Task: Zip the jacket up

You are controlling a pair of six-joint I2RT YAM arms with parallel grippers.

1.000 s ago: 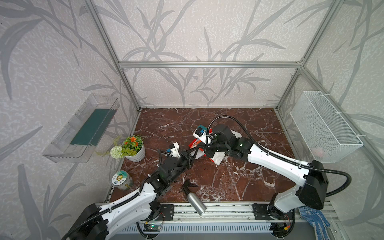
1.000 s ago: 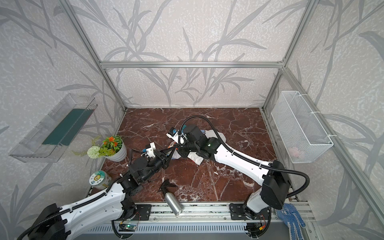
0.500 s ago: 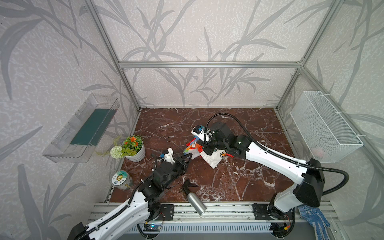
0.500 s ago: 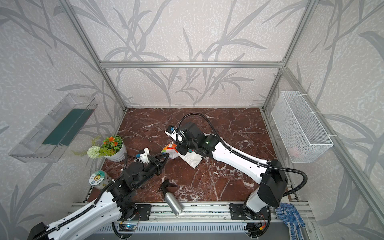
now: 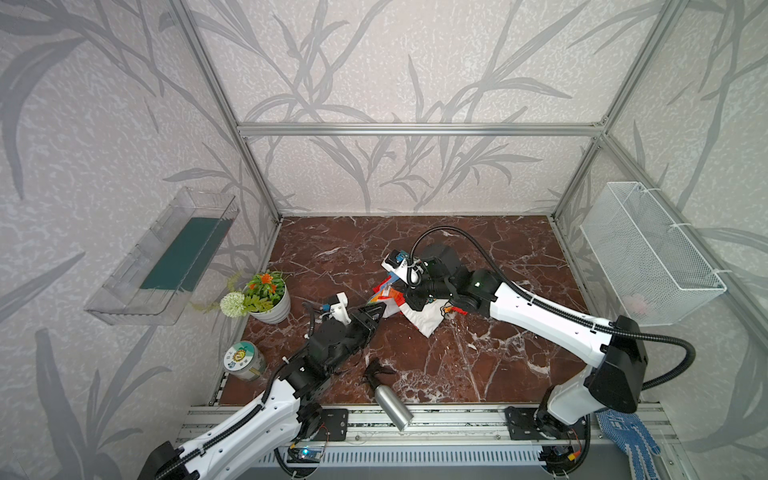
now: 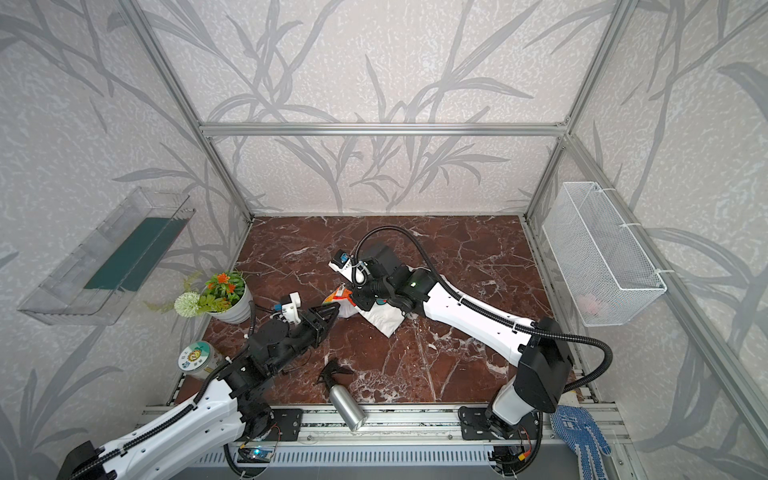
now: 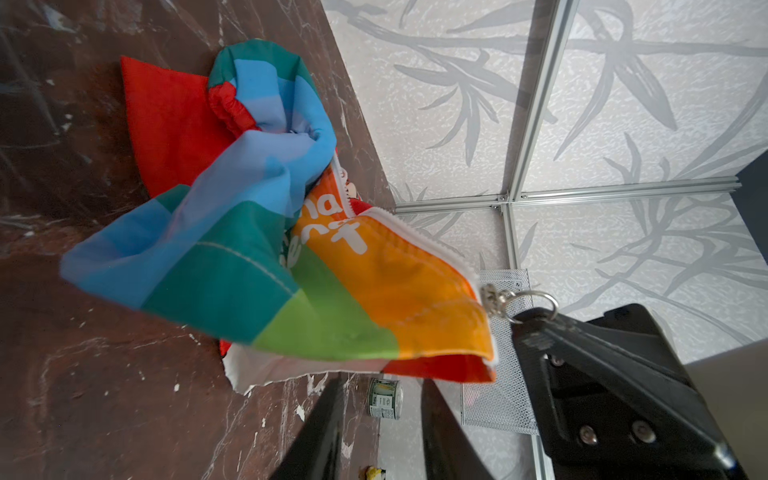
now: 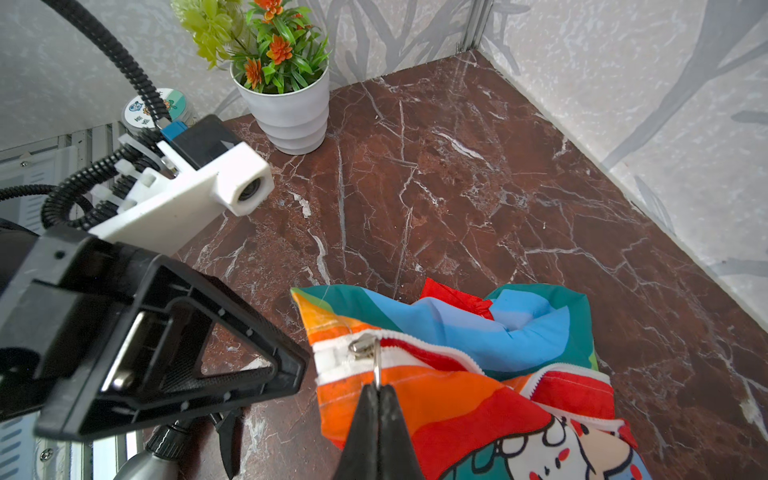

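The jacket point(image 5: 420, 319) point(image 6: 384, 319) lies bunched mid-table, rainbow panels and red hood showing in the left wrist view point(image 7: 332, 291). My right gripper point(image 8: 377, 388) point(image 5: 411, 297) point(image 6: 358, 298) is shut on the metal ring point(image 8: 376, 365) point(image 7: 538, 296) of the zipper slider point(image 8: 362, 344), which sits at the bottom end of the white zipper. It holds that corner lifted. My left gripper point(image 7: 380, 399) point(image 5: 379, 308) point(image 6: 331, 309) sits just short of the jacket's orange hem, open, with nothing between its fingers.
A potted plant point(image 5: 268, 297) and a lidded tin point(image 5: 243, 360) stand at the left edge. A metal spray bottle point(image 5: 390, 405) lies at the front. A wire basket point(image 5: 648, 257) hangs on the right wall and a clear tray point(image 5: 166, 266) on the left.
My left gripper's jaws, shut before, now stand apart, and the gripper has moved down. The right gripper has barely moved.
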